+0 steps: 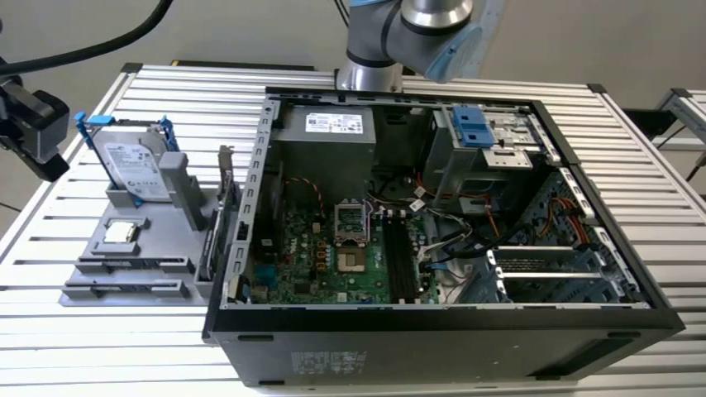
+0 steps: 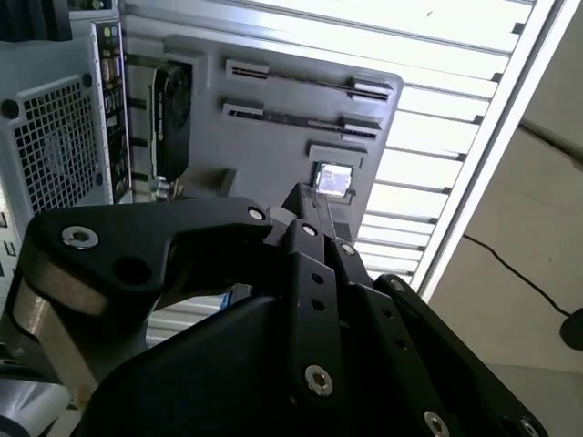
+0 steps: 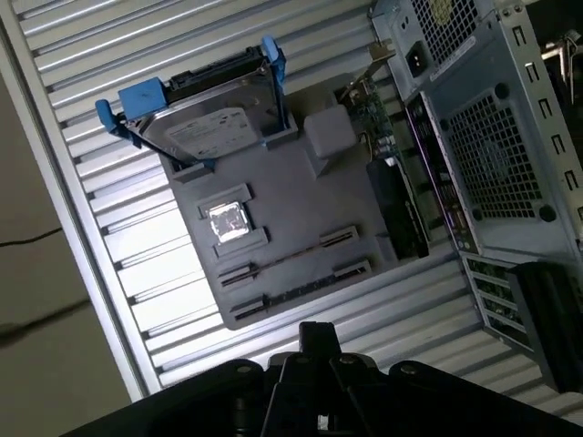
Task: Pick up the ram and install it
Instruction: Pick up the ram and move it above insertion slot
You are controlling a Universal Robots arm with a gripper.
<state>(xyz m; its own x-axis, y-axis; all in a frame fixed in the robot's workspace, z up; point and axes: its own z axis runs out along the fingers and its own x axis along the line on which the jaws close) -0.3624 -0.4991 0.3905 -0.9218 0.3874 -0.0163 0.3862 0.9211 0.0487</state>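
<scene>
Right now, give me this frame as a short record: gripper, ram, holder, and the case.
holder: grey, beside the case on the exterior view's left
on holder: hard drive, processor chip
ram: on edge in a holder slot, not picked up
gripper: clear of the holder, nearest its slotted end
case: open; motherboard slots look empty
</scene>
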